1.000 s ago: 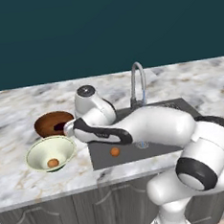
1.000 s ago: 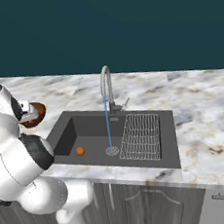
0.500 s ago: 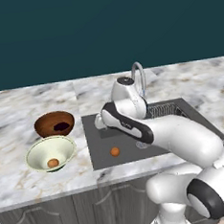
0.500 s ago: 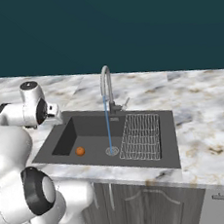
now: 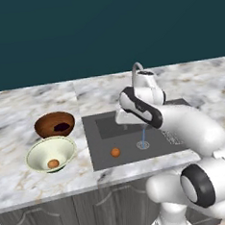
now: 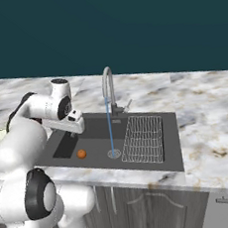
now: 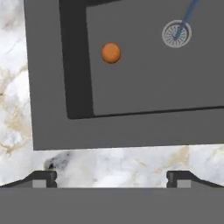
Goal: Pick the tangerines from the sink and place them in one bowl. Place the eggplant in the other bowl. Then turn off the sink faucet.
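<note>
Arm swung sinkward; 1 round orange tangerine (image 7: 111,53) remains.

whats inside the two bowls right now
The pale bowl holds one tangerine. The reddish-brown bowl holds the dark eggplant, partly hidden by the near rim. The second tangerine lies in the sink.

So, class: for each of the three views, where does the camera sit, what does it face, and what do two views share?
Left base view: behind-left of the arm, facing the sink and both bowls; arm in front.
Right base view: behind-right, facing the faucet; arm at left.
Hand view: on the hand, facing down at the sink; open gripper below.
All share the tangerine.
</note>
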Tool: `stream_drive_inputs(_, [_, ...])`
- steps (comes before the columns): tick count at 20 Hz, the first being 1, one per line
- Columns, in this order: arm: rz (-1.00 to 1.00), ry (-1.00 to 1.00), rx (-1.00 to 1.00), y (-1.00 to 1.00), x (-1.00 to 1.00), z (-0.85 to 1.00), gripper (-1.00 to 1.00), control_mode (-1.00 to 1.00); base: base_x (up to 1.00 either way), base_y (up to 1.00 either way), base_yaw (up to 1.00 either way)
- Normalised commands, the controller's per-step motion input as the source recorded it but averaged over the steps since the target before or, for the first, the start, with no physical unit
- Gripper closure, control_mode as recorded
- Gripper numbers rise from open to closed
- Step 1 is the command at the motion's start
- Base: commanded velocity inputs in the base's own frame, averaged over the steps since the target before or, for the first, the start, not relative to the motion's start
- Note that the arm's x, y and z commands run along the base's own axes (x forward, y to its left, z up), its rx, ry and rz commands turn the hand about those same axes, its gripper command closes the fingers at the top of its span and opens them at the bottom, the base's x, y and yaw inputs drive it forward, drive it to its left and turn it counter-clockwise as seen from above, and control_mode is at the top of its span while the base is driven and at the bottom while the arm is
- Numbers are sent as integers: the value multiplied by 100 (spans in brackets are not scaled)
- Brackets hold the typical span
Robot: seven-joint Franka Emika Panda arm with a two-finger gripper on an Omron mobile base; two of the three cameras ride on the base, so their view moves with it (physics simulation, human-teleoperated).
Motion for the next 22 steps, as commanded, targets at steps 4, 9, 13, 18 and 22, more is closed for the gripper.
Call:
stream_drive_inputs(4, [-3, 30, 6, -20, 0, -8, -100, -100, 0, 0, 0])
stream_drive_inputs(9, [3, 22, 1, -1, 0, -30, -100, -100, 0, 0, 0])
stream_drive_inputs(13, [10, 16, 0, 0, 10, -49, -100, -100, 0, 0, 0])
stream_drive_inputs(18, [11, 5, 0, 0, 11, -43, -100, -100, 0, 0, 0])
stream_drive_inputs(22, [8, 0, 3, 0, 12, -19, -100, -100, 0, 0, 0])
